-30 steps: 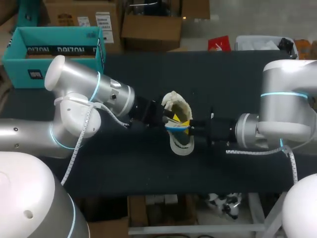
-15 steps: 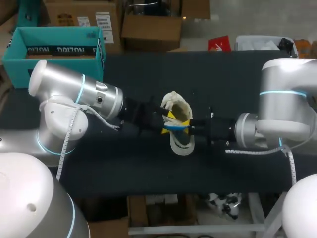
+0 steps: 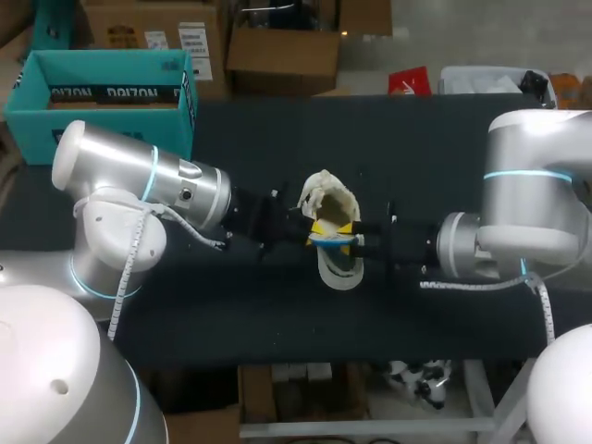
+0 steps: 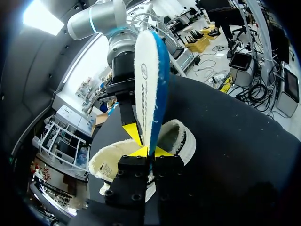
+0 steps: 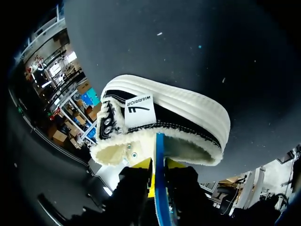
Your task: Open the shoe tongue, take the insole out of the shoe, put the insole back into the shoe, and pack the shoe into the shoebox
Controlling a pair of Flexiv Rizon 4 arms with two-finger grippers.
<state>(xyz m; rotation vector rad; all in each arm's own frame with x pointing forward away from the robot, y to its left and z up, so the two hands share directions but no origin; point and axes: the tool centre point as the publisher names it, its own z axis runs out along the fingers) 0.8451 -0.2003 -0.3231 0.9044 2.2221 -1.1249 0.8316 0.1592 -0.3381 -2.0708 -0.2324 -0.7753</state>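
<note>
The left arm (image 3: 148, 180) comes in from the left side and lies low over the dark table (image 3: 416, 148), with its wrist pointing to the right. The left gripper (image 3: 303, 229) is at the left side of the shoe (image 3: 335, 268). The right arm (image 3: 527, 213) comes in from the right at almost the same height, and the right gripper (image 3: 356, 242) is at the right side of the shoe. The two grippers face each other across the shoe's opening, very near to one another.

The shoe is in the middle of the table, its fleece collar on the far side. The insole (image 3: 324, 239) is between the two grippers, over the opening.

In the left wrist view the left gripper (image 4: 150, 151) has its jaws pressed together on one end of the insole (image 4: 148, 75), which stands on its edge ahead of the fingers, above the shoe (image 4: 176, 134). In the right wrist view the right gripper (image 5: 158, 165) is slightly open around the insole (image 5: 160, 188), one yellow tip on each side, with the shoe (image 5: 178, 106) just ahead.

The right wrist view shows only the blue edge of the insole. In the left wrist view only one finger (image 4: 133, 133) of the right gripper shows, as the insole hides the other. It cannot be told whether the insole touches the inside of the shoe.

The teal shoebox (image 3: 37, 129) is at the far left corner, well apart, and the left arm covers part of it.
</note>
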